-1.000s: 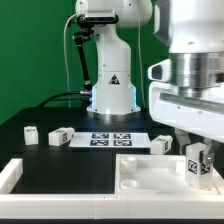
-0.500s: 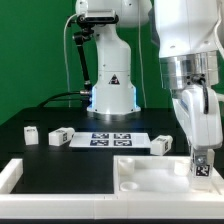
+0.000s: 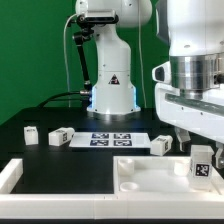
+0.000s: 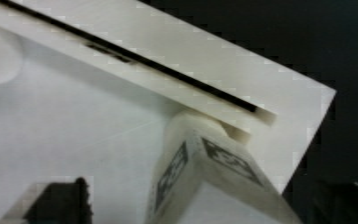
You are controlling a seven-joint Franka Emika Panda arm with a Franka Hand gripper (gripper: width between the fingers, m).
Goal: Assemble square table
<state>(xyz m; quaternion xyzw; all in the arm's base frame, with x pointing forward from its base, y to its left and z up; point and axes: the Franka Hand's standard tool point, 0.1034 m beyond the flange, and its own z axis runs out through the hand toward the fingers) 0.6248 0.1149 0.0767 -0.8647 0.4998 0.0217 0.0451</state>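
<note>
Hovers with claw (image 3: 199, 138) released, gripping nothing. Sits straight above white table leg (image 3: 203, 165), upright at corner of square table slab (image 3: 150, 185) on exterior view's right. Shows leg's long axis vertical, in line with claw. Probably calls for plain straight-down regrip, little sideways shift, to twist leg home.

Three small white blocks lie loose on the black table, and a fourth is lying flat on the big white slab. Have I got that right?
Not quite. The fourth block stands upright on the white slab, as the exterior view shows. The other three blocks do lie loose on the black table.
</note>
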